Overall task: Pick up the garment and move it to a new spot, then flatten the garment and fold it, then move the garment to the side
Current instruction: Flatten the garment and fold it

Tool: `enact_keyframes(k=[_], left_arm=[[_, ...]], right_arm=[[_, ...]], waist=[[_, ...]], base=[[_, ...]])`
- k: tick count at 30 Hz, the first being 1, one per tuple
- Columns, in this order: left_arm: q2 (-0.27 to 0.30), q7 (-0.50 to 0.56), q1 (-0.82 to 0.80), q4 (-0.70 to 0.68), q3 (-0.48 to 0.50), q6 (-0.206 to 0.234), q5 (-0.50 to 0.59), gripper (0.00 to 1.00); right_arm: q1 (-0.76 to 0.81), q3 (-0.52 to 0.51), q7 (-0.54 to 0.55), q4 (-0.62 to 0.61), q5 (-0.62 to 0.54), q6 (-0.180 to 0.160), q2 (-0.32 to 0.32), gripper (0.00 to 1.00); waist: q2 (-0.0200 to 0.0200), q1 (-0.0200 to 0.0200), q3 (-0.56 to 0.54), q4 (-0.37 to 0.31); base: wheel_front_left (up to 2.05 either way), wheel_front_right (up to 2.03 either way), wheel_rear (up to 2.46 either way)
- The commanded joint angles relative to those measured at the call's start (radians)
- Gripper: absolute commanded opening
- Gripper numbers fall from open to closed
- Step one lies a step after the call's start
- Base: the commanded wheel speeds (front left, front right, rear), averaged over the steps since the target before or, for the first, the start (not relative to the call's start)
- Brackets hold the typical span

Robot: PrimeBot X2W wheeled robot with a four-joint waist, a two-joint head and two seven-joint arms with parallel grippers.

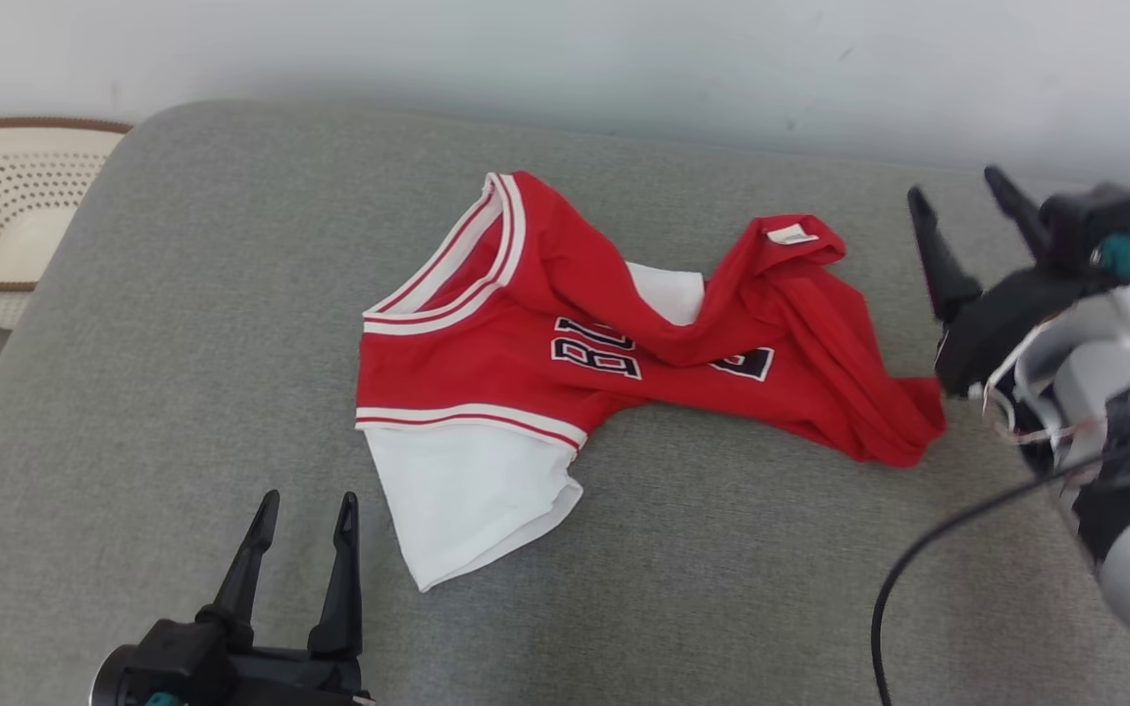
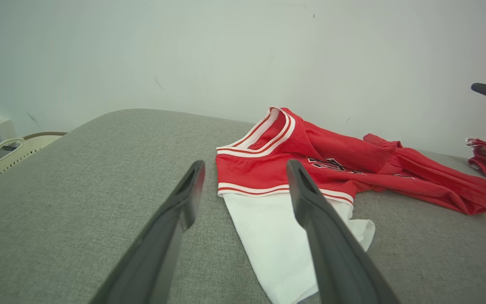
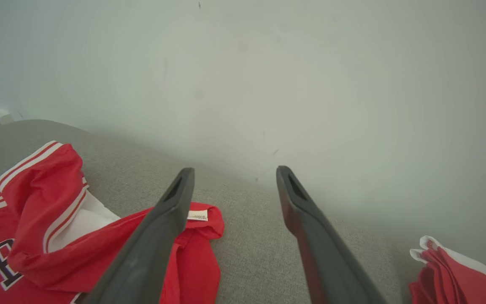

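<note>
A red jersey-style garment (image 1: 624,343) with white trim, black lettering and white sleeves lies crumpled on the grey cushion (image 1: 182,373). In the left wrist view the garment (image 2: 336,169) lies just beyond the fingers. My left gripper (image 1: 305,505) stands open near the front edge, left of the white sleeve, holding nothing. To the right of the garment's red hem my right gripper (image 1: 957,191) hovers open and empty. Through the right wrist view the garment (image 3: 40,219) spreads at the lower left, its label by the left finger (image 3: 171,211).
A perforated cream basket (image 1: 6,216) with a brown rim sits off the cushion's left end. Another red and white cloth (image 3: 458,274) lies at the far right, by my right arm. A pale wall runs along the cushion's back edge.
</note>
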Motion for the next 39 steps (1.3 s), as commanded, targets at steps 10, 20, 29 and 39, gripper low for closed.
enact_keyframes(k=[10,20,29,39], left_arm=[[0.0,-0.006,0.04,-0.022,0.02,0.011,0.015,1.0],[0.0,-0.006,0.046,-0.03,0.021,0.012,0.017,1.0],[0.0,-0.006,0.032,-0.027,0.015,0.005,0.019,1.0],[0.0,-0.006,0.017,-0.022,0.015,-0.001,0.016,1.0]], right_arm=[[0.34,-0.119,-0.001,-0.241,-0.114,0.0,0.021,1.0],[0.545,-0.208,0.018,-0.312,-0.168,0.0,0.055,1.0],[0.55,-0.243,0.065,-0.317,-0.211,0.0,0.077,1.0],[0.483,-0.198,0.072,-0.216,-0.257,0.0,0.079,1.0]], waist=[[-0.0001,0.0001,-0.032,-0.064],[-0.0001,0.0001,-0.036,-0.074],[-0.0001,0.0001,-0.02,-0.06],[-0.0001,0.0001,0.004,-0.022]], base=[[0.0,0.0,0.0],[0.0,0.0,0.0],[0.0,0.0,0.0],[0.0,0.0,0.0]])
